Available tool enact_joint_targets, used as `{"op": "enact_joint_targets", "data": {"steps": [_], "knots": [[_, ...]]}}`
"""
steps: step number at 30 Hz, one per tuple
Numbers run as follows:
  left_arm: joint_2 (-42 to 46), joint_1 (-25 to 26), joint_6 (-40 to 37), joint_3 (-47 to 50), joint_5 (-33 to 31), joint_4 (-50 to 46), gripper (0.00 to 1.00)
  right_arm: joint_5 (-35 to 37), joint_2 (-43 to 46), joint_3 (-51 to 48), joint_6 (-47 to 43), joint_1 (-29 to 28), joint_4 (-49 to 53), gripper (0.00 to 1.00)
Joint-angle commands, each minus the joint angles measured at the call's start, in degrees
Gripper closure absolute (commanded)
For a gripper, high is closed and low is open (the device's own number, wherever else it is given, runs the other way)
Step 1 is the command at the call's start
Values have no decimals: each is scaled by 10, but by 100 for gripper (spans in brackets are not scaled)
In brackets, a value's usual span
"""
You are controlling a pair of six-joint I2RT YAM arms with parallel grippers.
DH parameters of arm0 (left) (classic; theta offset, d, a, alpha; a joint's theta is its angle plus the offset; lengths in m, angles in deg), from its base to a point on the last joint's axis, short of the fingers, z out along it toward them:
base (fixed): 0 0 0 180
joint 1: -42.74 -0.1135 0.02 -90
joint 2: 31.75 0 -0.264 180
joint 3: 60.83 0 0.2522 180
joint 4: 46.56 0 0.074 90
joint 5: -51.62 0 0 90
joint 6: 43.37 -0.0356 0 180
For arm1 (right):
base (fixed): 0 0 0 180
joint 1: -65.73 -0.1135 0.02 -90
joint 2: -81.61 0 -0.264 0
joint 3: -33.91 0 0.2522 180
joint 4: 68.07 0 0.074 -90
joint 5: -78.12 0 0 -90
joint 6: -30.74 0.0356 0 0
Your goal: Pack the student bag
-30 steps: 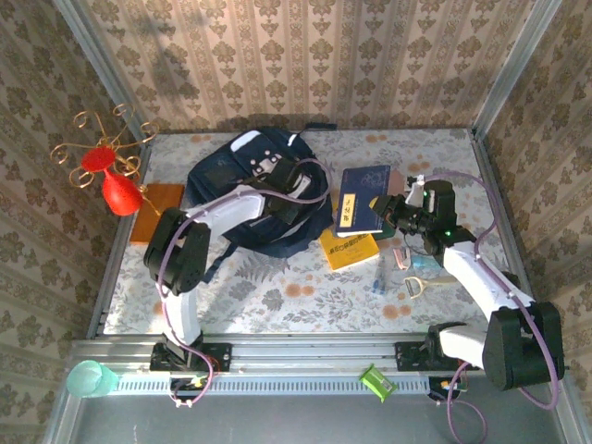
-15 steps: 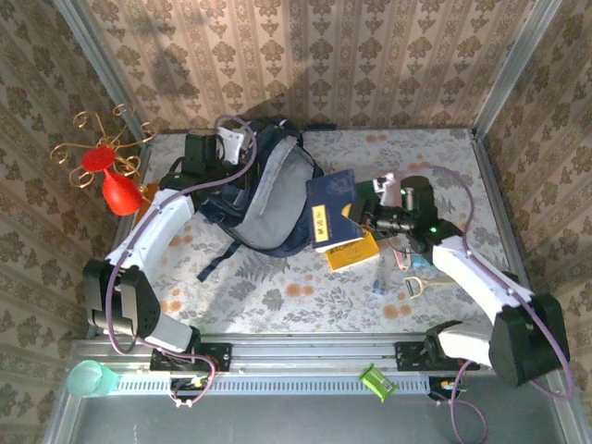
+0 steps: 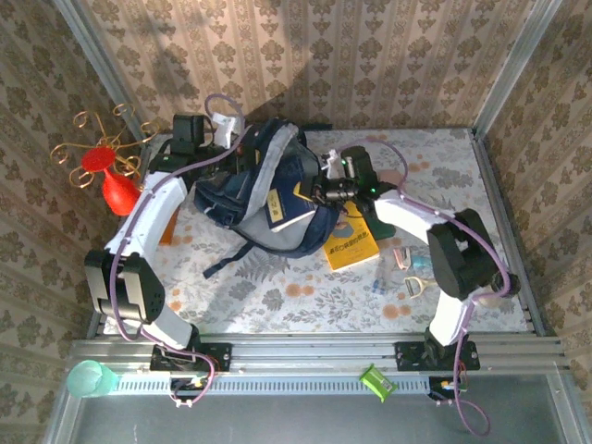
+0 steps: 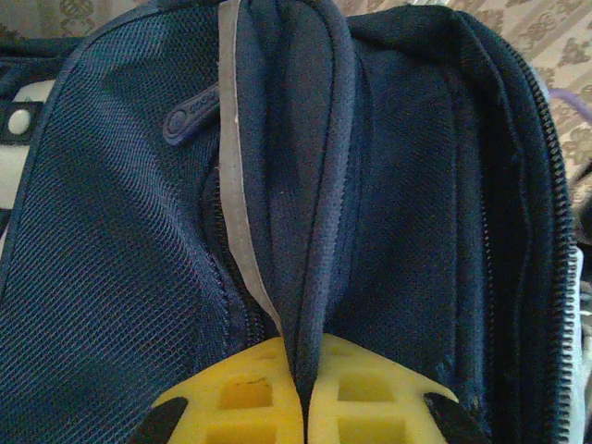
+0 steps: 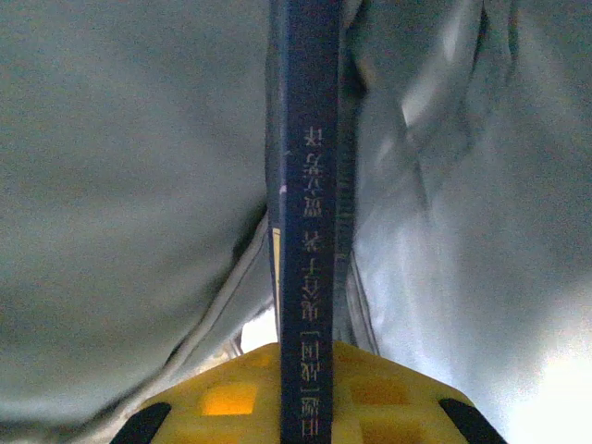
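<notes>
Wrist cameras settle the grips: left tool (image 4: pixel 301 393) pinches a fold of the student bag (image 4: pixel 139 231), right tool (image 5: pixel 310 388) clamps a dark blue book (image 5: pixel 310 231) between folds of grey lining (image 5: pixel 111 185). From above, the bag gapes open toward the floral table's (image 3: pixel 277 296) 11 o'clock, with patterned wallpaper (image 3: pixel 324 55) beyond.

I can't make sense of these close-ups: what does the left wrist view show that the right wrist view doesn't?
Left wrist: the navy outside of the student bag, its pale stripe and a zip, the left end effector pinching a fabric fold. Right wrist: a dark blue book, spine-on, clamped in the right end effector, grey lining around it. Both: yellow fingers shut on something, and the same bag.
</notes>
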Motion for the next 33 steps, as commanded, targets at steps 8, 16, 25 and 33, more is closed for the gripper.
{"op": "enact_joint_targets", "data": {"steps": [8,16,25,33], "knots": [[-5,-16,-10,-71,112,18,100,146,-131,184,-26,-44,62,100],[-11,-16,-8,-63,115,18,100,309,-205,234,27,-77,14,100],[-7,-24,6,-51,98,22,100,418,-298,314,83,-124,-51,91],[-5,-43,6,-36,77,28,100,398,-188,184,19,-123,-64,62]]}}
